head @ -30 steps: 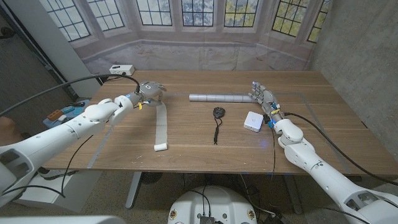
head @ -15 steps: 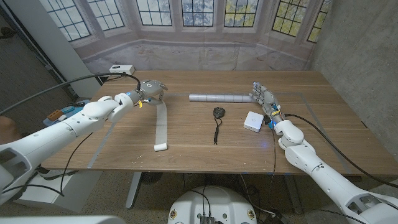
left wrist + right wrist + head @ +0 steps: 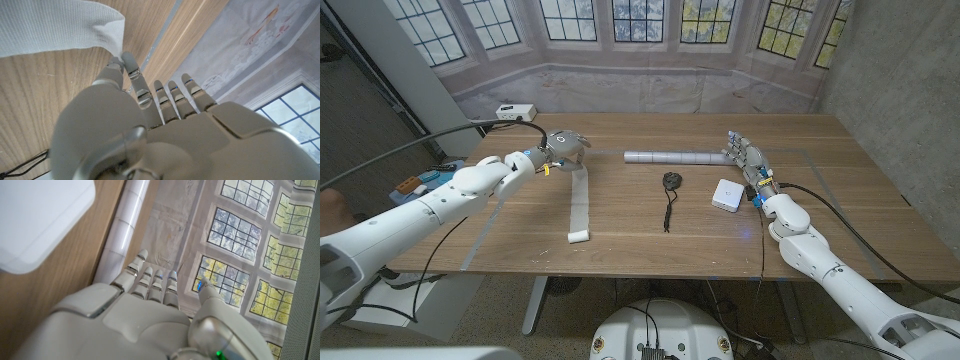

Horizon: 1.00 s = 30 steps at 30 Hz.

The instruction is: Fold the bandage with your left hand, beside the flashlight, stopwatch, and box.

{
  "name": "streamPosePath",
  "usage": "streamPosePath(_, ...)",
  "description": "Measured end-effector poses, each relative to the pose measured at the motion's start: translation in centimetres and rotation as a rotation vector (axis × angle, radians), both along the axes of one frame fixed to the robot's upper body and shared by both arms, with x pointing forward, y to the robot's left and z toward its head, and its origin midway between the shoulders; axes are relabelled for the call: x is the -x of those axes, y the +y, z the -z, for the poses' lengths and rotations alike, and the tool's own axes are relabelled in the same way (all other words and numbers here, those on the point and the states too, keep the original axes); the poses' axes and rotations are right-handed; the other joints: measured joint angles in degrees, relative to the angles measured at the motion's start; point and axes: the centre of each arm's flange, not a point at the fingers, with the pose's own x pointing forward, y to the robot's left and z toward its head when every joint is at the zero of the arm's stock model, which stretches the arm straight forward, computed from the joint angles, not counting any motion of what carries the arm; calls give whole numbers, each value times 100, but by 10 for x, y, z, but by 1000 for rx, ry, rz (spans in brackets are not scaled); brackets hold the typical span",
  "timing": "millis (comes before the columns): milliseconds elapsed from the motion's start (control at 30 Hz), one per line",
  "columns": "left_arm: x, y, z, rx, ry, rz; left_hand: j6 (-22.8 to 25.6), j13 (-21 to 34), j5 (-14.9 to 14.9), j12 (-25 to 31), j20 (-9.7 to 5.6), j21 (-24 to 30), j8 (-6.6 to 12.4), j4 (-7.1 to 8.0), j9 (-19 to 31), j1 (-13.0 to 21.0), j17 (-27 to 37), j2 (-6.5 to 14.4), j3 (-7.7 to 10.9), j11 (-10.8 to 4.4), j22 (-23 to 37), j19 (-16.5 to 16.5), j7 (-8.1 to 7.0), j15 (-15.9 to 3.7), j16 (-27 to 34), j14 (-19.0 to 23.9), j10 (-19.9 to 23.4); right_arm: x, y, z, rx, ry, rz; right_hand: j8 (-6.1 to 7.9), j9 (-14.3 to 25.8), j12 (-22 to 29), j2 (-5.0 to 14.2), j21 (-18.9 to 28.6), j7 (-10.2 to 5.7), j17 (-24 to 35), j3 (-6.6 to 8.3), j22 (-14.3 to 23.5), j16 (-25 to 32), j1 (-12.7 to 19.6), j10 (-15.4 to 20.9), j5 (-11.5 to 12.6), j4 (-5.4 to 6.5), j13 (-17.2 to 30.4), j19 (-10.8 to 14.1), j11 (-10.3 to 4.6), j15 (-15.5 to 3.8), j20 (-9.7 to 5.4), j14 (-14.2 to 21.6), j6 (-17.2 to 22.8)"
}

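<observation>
A long white bandage (image 3: pixel 581 203) lies in a strip on the wooden table (image 3: pixel 650 230), with a small rolled end (image 3: pixel 578 237) toward the front. My left hand (image 3: pixel 563 146) pinches the strip's far end (image 3: pixel 60 27) between thumb and a finger (image 3: pixel 131 67), the other fingers reaching out. To the right lie a silver flashlight (image 3: pixel 670 157), a black stopwatch (image 3: pixel 671 181) with its cord, and a white box (image 3: pixel 726 194). My right hand (image 3: pixel 743 156) stands open at the flashlight's right end, just behind the box. The box (image 3: pixel 40 220) and flashlight (image 3: pixel 125 225) also appear in the right wrist view.
A small white device (image 3: pixel 515 110) with a cable sits at the table's far left corner. Pale tape lines (image 3: pixel 480 235) mark the tabletop on both sides. Off the table's left edge is a blue stand with small parts (image 3: pixel 420 183).
My left hand has shifted very slightly to the right with the bandage end in its pinch. The right hand and the other objects have not moved.
</observation>
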Motion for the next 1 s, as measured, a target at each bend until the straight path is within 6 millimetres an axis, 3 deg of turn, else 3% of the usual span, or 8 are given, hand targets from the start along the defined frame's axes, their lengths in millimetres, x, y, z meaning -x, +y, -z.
streamPosePath(1000, 22, -8, 10, 10, 5, 8, 0, 28, 0, -28, 0, 0, 34, 0, -25, 0, 0, 0, 0, 1, 0, 0, 0, 1, 0, -1, -1, 7, -3, -6, 11, -27, 0, 0, 0, 0, 0, 0, 0, 0, 0, 0, 0, 0, 0, 0, 0, 0, 0, 0, 0, 0, 0, 0)
